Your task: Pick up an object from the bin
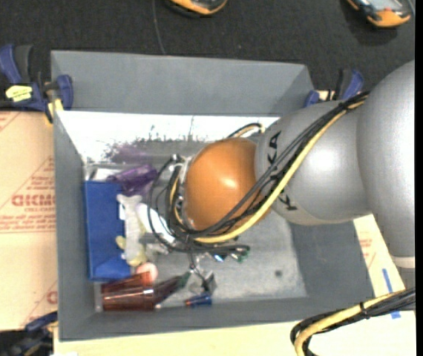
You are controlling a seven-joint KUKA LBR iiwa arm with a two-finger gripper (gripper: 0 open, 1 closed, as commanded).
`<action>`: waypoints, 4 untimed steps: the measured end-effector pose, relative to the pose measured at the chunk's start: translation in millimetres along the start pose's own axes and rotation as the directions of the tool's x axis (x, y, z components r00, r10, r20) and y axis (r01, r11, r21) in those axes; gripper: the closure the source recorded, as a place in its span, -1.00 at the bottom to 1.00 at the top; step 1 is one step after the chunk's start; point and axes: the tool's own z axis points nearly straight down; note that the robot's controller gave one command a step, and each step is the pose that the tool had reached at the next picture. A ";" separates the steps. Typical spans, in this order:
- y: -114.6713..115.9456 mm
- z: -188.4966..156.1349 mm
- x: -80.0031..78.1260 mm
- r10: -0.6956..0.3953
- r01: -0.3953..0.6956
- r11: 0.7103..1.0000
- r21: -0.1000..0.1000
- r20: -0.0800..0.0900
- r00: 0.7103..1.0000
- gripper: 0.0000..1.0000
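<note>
Several items heap on the bin's (308, 269) left side: blue flat pad (102, 228), purple piece (134, 175), white bits. Gripper (200, 273) hangs low near the front wall, beside dark red bottle (130, 297) and small blue piece (199, 300). Can't tell how wide the claw is. Risk: it strikes the wall or the bottle rolls away.

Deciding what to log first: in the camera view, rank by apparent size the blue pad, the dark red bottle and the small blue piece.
Largest: blue pad, at the left.
Next: dark red bottle, along the bottom edge.
Smallest: small blue piece.
</note>
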 end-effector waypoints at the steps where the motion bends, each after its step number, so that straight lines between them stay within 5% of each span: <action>1: 50.2 23.7 -38.1 0.199 -0.199 0.980 -0.002 0.006 0.980 -1.00; 2: -37.0 34.0 48.8 0.146 -0.146 0.989 0.004 0.004 0.989 1.00; 4: -35.7 22.2 49.8 0.148 -0.148 0.989 0.001 0.001 0.989 1.00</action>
